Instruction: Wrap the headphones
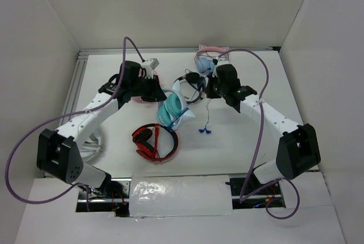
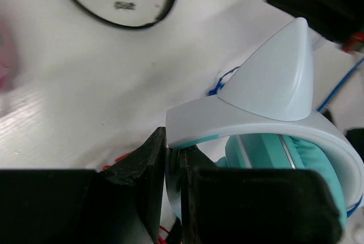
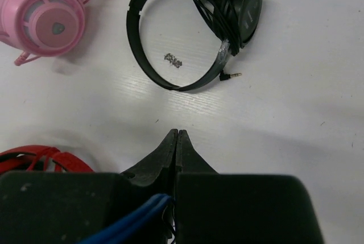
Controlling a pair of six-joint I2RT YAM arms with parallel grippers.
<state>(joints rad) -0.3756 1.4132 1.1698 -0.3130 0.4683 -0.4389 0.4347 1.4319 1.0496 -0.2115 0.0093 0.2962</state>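
Over the table (image 1: 227, 153), left gripper (image 2: 173, 147) clamps headphones (image 2: 273, 102) (right gripper (image 3: 177, 136) pinches cable (image 3: 136, 215)).

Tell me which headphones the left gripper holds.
The teal headphones, white cat-ear headband pinched in the left gripper; red pair, black pair, pink pair lie free.

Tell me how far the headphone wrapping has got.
Done: left tool clamps the teal headphones by the white headband. In hand: right tool pinches the blue cable. Left: the cable's free end trails onto the table, unwrapped.
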